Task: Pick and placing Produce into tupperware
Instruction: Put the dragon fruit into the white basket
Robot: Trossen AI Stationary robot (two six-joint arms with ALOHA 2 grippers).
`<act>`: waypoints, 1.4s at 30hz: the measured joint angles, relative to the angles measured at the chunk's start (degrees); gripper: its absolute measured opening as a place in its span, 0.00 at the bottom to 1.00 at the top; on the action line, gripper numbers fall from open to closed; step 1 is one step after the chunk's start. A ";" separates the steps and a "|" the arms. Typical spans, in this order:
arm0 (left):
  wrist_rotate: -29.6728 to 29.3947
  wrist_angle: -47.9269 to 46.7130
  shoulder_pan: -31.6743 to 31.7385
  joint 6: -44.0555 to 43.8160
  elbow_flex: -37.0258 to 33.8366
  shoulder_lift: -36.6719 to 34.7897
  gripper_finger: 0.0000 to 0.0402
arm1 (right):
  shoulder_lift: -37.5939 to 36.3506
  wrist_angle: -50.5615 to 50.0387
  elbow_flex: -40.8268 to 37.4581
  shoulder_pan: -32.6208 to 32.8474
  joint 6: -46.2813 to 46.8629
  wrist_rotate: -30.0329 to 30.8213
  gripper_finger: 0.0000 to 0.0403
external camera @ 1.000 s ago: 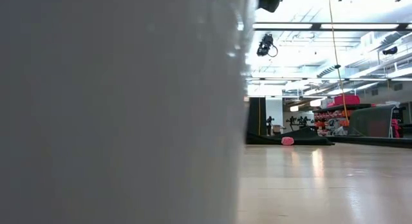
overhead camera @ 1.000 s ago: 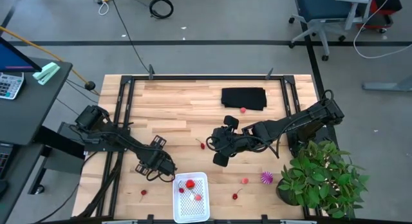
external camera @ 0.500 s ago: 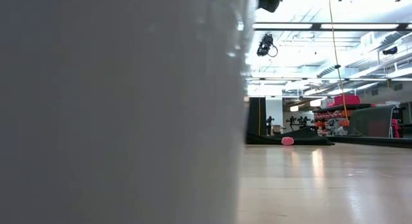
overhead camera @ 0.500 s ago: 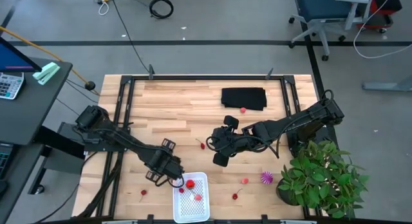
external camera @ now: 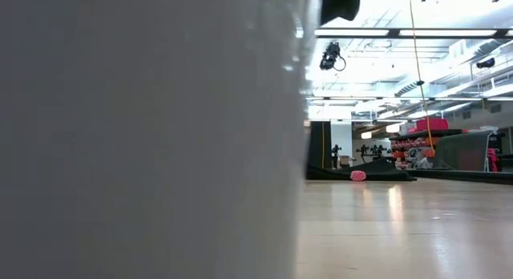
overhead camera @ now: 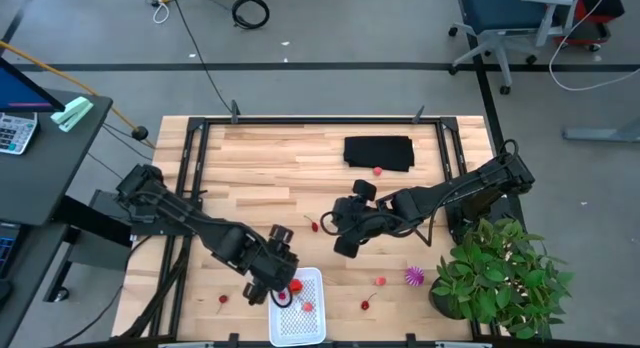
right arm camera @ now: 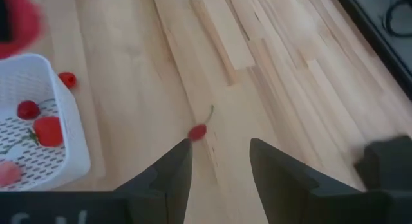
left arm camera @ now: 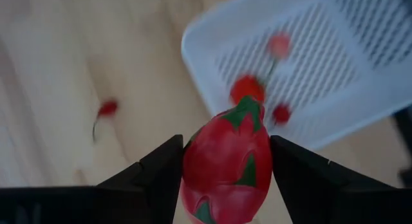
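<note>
Right at the front edge of the worktop (overhead camera: 260, 178), my left gripper (left arm camera: 225, 161) has its fingers (left arm camera: 154, 172) spread wide and clamped on the big red-pink piece of produce (left arm camera: 226, 158), which hangs just over the far-left corner of the tupperware (overhead camera: 318, 323). I judge the piece light and stiff, a smooth moulded toy that could slip, so holding it across its broad middle, as the fingers do, looks the safest place. The tupperware holds a few small red pieces (left arm camera: 247, 89), and one small red piece with a stem (left arm camera: 107, 109) lies on the bare wood just beside it. Farther back, near the worktop's middle, my right gripper (right arm camera: 219, 161) waits above the wood with its fingers parted and nothing between them, a cherry (right arm camera: 198, 130) lying ahead of it. Past that, the black cloth (overhead camera: 379, 152) sits toward the far edge with a small red piece (overhead camera: 378, 171) against it. My wrist view proves the grip; the overhead hides it under the arm but maps the spiky purple piece (overhead camera: 414, 277) near the plant (overhead camera: 500, 278). My low view is mostly blocked by a white wall.
</note>
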 joint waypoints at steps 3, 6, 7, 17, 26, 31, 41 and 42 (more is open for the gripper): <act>1.60 5.88 -1.07 -0.03 0.02 0.00 0.55 | 0.00 -2.20 0.00 0.00 2.35 0.03 0.41; 3.76 13.21 -2.35 0.03 -1.02 0.00 0.55 | 0.00 -3.33 0.00 0.00 4.02 0.05 0.41; 3.86 15.66 -2.75 0.02 -1.57 0.00 0.56 | 0.00 -3.47 0.00 0.00 4.17 0.04 0.41; 3.93 33.83 -5.58 -3.89 -12.74 0.04 0.55 | 0.00 -3.42 0.00 0.04 4.23 0.02 0.41; 4.65 48.29 -5.70 -6.28 -23.33 0.09 0.58 | 0.00 -3.29 0.00 0.04 4.27 0.02 0.41; 5.22 48.88 -5.70 -10.67 -26.77 0.09 0.57 | 0.00 -3.29 0.00 0.04 4.29 0.03 0.41; 5.19 51.91 -5.64 -12.06 -31.75 0.09 0.59 | 0.00 -3.24 0.00 0.04 4.31 0.02 0.41; 5.20 51.74 -5.56 -12.03 -31.78 0.09 0.59 | 0.00 -3.24 0.00 0.04 4.31 0.02 0.41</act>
